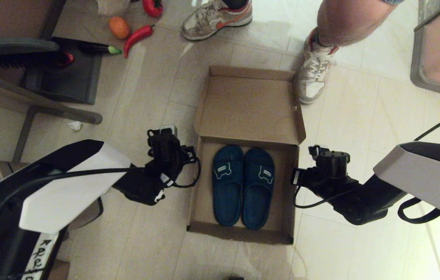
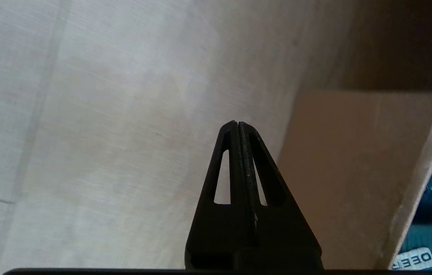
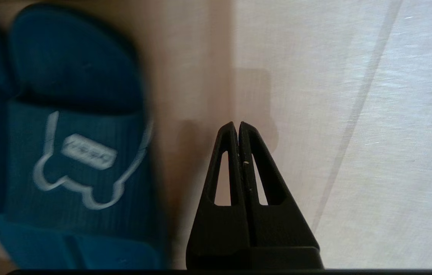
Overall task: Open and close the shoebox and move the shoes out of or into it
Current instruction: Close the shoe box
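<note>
I see a pale tiled floor point(image 1: 146, 97) carrying everything. The open shoebox point(image 1: 204, 202) sits flat on it. Farther off on the tiles lie a red chili pepper point(image 1: 137, 37), an orange fruit point(image 1: 119, 27) and a crumpled white scrap point(image 1: 75, 125).

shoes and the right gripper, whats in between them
Only the shoebox side wall: in the head view the right gripper, shut, hangs just outside it, with the shoes inside. The right wrist view shows that brown wall between sandal and fingertips.
</note>
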